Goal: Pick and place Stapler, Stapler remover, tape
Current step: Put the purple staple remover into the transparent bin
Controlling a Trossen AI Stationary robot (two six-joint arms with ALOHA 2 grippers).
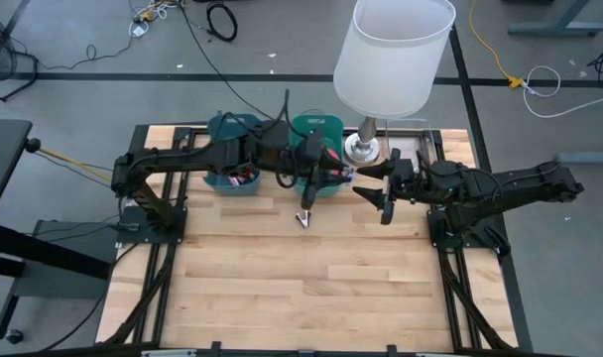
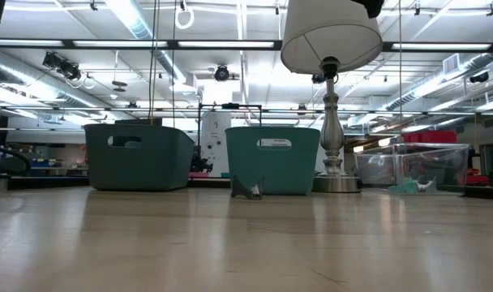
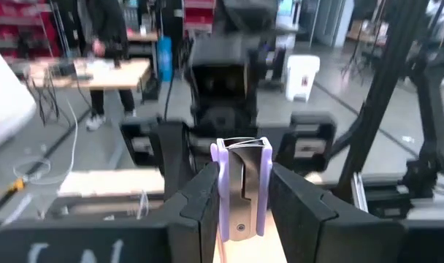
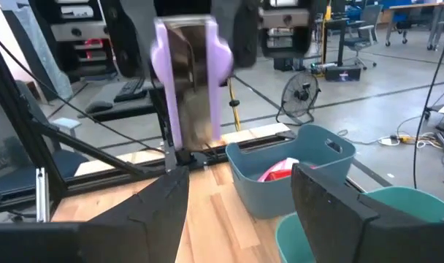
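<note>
Seen from above, left gripper (image 1: pixel 339 171) up over the right teal bin (image 1: pixel 319 127), pinching a purple staple remover (image 1: pixel 343 173); right gripper (image 1: pixel 374 195) facing it at about 3 o'clock, fingers spread, holding nothing. Small dark clip-like thing (image 1: pixel 303 218) on the table (image 1: pixel 301 288) at 6 o'clock from that bin.

Low down: both bins (image 2: pixel 139 156), lamp (image 2: pixel 331 97), same small thing (image 2: pixel 249 189) out front.

Left wrist: fingers (image 3: pixel 200 212) clamped on the remover.

Right wrist: jaws wide apart, empty, remover hanging ahead, bins beyond.
</note>
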